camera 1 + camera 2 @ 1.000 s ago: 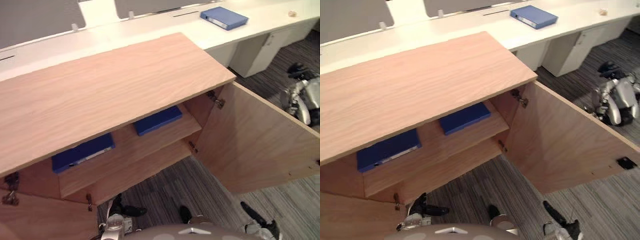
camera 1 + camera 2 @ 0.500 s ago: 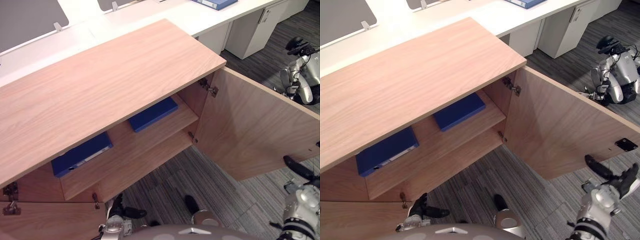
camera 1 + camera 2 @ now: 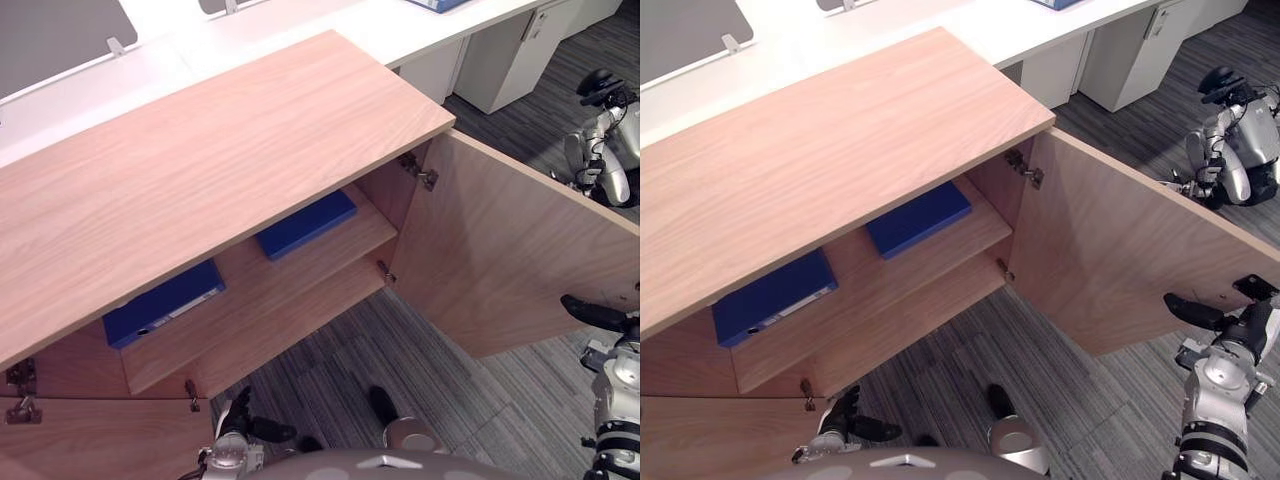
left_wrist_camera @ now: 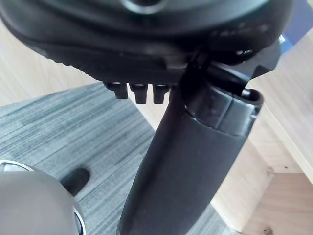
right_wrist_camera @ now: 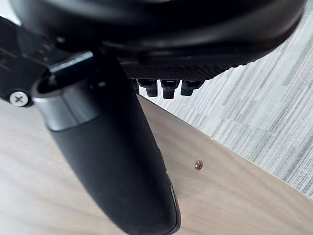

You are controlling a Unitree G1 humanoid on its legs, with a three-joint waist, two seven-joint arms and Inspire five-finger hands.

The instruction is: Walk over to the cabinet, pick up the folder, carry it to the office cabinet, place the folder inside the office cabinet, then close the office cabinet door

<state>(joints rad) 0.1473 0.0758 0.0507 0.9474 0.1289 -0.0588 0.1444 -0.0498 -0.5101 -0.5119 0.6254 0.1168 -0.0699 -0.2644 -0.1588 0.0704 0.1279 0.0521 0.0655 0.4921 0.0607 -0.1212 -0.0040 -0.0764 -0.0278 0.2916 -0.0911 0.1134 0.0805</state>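
The wooden office cabinet (image 3: 200, 170) stands with both doors open. Two blue folders lie on its upper shelf, one at the left (image 3: 165, 305) and one further right (image 3: 305, 223). The right door (image 3: 500, 260) swings out towards me. My right hand (image 3: 1200, 312) is open, fingers straight, at the door's inner face close to its free edge; in the right wrist view its thumb (image 5: 117, 161) lies along the door's wood (image 5: 220, 196). My left hand (image 3: 245, 425) hangs low and open in front of the left door (image 3: 90, 440), holding nothing.
A long white desk (image 3: 300, 30) runs behind the cabinet, with a white drawer unit (image 3: 500, 60) under it. Another robot (image 3: 605, 150) sits on the grey striped carpet (image 3: 340, 360) at the right, beyond the open door.
My right hand has risen from low at the right up to the right door's free edge. The view tilted down over the last second. The folders have not moved.
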